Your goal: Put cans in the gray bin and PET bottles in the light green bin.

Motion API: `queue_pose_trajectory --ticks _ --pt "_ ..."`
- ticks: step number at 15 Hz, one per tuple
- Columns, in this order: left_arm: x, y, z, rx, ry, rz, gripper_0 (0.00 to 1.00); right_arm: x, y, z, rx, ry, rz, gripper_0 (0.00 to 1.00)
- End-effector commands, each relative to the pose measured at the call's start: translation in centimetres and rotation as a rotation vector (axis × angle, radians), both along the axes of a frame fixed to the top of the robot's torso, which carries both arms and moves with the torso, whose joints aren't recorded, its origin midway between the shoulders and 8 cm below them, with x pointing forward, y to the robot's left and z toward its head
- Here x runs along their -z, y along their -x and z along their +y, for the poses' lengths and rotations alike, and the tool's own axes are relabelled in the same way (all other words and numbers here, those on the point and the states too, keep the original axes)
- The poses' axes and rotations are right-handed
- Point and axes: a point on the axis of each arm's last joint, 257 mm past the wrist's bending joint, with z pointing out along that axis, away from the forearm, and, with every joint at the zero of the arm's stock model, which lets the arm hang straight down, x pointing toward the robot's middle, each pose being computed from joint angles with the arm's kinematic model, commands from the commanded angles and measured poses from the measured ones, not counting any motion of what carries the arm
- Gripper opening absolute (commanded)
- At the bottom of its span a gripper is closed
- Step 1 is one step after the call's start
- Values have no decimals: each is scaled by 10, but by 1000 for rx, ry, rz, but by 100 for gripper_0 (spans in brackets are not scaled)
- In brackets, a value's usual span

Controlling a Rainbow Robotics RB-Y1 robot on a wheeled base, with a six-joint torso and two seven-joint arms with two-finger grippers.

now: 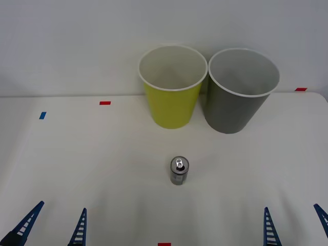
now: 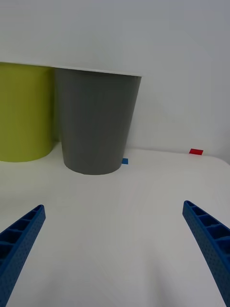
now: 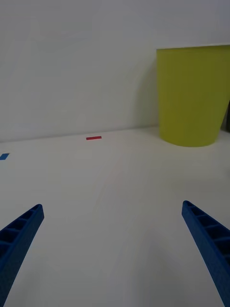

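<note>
A: Dark gray-silver metal, pull-tab up: the can (image 1: pixel 179 170) stands upright on the white tabletop (image 1: pixel 102 169), in the middle, nearer the robot than either bin and well apart from both.

B: So nothing is sorted yet?

A: As far as the views show, no. What can be seen of both bins' pale insides looks bare, though their bottoms are hidden. The gray bin (image 1: pixel 241 92) stands at the back on the right, and the light green bin (image 1: pixel 171 87) just beside it on the left, their rims nearly touching.

B: And the arms?

A: Both wait at the near edge. The left end effector (image 1: pixel 54 225) sits low on the left with its blue ribbed fingers spread wide and nothing between them. The right end effector (image 1: pixel 294 225) mirrors it on the right, likewise released and holding nothing. Neither is close to the can.

B: What is left, then?

A: I judge the whole job: reach the can, grasp it, carry it to the gray bin and drop it in. I see no PET bottle on the tabletop, so the light green bin may get nothing.

B: Anything else around?

A: Small red tape marks (image 1: pixel 105 103) and a blue tape mark (image 1: pixel 42 115) on the tabletop.
</note>
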Motion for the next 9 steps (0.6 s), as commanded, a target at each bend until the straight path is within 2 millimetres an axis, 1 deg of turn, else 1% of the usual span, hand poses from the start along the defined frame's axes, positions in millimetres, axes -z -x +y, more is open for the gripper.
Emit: queue_pose_trajectory --ticks 1,9 --pt "0 0 0 0 0 0 100 0 0 0 0 0 0 100" --pt "0 0 0 0 0 0 100 0 0 0 0 0 0 100"
